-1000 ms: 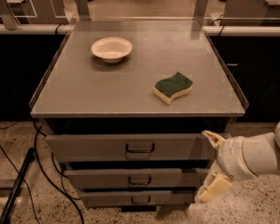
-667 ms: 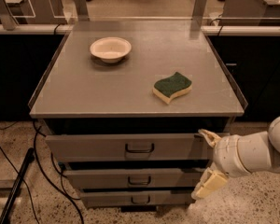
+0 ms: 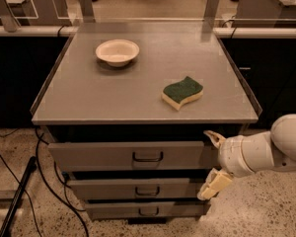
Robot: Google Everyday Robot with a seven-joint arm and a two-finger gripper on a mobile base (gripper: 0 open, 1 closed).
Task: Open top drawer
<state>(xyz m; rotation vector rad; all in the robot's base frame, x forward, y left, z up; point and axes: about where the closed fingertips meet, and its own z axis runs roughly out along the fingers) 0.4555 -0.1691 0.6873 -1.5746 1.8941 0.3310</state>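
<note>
The top drawer (image 3: 103,155) is the widest grey front under the counter top, with a small dark loop handle (image 3: 148,157) at its centre. Two narrower grey drawers (image 3: 113,187) sit below it. My gripper (image 3: 210,163) is at the right end of the drawers, level with the top drawer and to the right of its handle. Its two cream fingers are spread wide apart, one fingertip (image 3: 213,137) up by the top drawer's upper corner, the other (image 3: 213,185) down by the middle drawer. It holds nothing.
On the grey counter top (image 3: 89,93) stand a white bowl (image 3: 117,52) at the back left and a green and yellow sponge (image 3: 182,92) at the right. Black cables (image 3: 44,177) lie on the floor at the left. A glass screen stands behind the counter.
My gripper and arm have moved a little to the left, towards the right end of the drawers. The drawers, bowl and sponge have not moved.
</note>
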